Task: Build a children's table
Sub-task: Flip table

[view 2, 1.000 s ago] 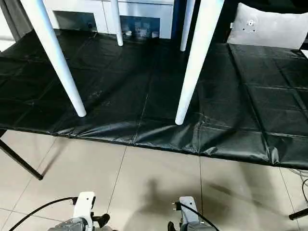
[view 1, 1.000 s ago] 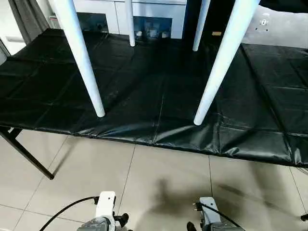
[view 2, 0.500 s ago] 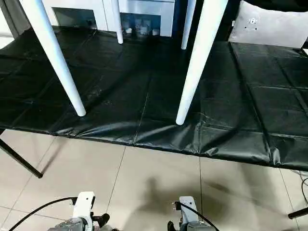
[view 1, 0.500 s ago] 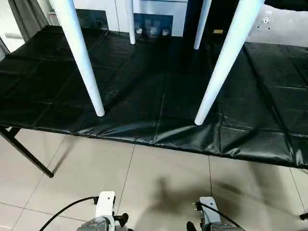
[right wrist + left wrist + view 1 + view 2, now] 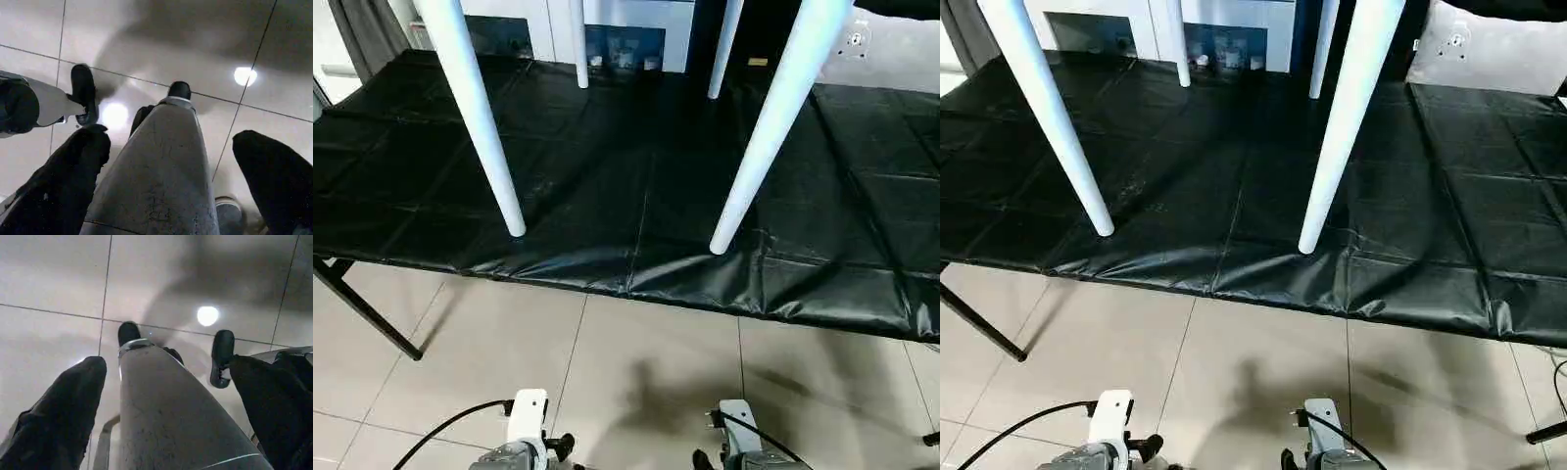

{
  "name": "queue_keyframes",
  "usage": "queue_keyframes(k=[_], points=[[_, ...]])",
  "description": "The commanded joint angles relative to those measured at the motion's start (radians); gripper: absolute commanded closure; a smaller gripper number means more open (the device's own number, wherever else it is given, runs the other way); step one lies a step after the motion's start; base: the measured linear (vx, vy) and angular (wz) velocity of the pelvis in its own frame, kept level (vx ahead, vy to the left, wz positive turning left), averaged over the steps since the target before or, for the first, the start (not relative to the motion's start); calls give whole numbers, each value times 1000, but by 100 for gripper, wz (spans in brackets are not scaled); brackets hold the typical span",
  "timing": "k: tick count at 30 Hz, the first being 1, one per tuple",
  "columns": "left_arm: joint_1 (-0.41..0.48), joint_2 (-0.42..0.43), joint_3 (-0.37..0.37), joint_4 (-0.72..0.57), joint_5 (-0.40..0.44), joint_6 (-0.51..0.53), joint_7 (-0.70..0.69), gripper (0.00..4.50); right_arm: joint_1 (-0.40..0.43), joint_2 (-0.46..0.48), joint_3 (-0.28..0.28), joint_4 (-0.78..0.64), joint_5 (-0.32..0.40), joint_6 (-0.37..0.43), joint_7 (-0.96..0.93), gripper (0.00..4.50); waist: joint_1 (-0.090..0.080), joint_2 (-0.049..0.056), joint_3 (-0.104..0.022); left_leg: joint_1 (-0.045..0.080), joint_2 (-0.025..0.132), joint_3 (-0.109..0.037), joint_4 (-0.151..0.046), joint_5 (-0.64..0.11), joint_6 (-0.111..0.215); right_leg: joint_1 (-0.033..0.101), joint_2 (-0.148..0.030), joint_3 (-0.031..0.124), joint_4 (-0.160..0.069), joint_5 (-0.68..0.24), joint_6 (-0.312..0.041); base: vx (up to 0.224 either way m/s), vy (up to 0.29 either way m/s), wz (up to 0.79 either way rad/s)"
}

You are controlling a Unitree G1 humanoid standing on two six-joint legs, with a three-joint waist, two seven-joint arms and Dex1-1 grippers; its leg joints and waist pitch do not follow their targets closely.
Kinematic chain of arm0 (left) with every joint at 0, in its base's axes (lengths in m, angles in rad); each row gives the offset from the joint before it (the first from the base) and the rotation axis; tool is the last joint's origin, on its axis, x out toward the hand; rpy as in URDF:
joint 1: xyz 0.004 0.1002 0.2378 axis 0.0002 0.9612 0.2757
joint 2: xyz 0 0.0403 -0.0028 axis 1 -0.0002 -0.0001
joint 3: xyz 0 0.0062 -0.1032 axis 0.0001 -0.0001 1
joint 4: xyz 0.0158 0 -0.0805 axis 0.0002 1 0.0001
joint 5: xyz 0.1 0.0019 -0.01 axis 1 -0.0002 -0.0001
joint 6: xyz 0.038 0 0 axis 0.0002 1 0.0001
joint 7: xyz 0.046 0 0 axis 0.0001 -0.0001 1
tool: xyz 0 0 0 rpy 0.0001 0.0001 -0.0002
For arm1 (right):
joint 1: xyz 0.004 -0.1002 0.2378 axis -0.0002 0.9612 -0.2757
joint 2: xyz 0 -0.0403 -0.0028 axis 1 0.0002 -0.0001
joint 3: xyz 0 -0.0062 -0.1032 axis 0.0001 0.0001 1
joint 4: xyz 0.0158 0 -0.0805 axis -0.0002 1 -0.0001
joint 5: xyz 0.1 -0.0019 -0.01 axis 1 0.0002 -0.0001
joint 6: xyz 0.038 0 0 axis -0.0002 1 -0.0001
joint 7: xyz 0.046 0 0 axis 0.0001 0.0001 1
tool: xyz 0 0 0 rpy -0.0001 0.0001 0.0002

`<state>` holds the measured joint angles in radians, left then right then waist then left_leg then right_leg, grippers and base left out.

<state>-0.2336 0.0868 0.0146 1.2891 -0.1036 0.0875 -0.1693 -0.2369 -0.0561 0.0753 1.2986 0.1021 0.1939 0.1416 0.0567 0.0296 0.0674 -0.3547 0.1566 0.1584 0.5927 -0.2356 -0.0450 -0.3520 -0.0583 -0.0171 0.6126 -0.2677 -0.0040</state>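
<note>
Upright, children's table (image 5: 475, 108) stands on black-covered bench (image 5: 636, 166).

We can't see the children's table (image 5: 773, 117) top at all, since all four legs run off the upper edge. Its far legs (image 5: 578, 44) are cut short, and our forearms (image 5: 524, 452) barely peek in.

A home room: white cabinets (image 5: 607, 20) (glass-fronted), grey floor tiles (image 5: 636, 392).

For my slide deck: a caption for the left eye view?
Four long white tapered tube legs stand on a black sheet-covered work surface.
</note>
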Motion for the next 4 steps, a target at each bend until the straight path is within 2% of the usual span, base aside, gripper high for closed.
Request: queue_keyframes(k=[1,4], points=[[3,1,3,4,5,0,1,4,0,1,-6,9,-8,7,2,0,-1,2,-32,0,92,-28,-87,-105,89,22,-112,45,-62,162,-298,0,0,0],[3,1,3,4,5,0,1,4,0,1,-6,9,-8,7,2,0,-1,1,-33,0,91,-26,-85,-99,98,23,-113,45,-61,179,-300,0,0,0]])
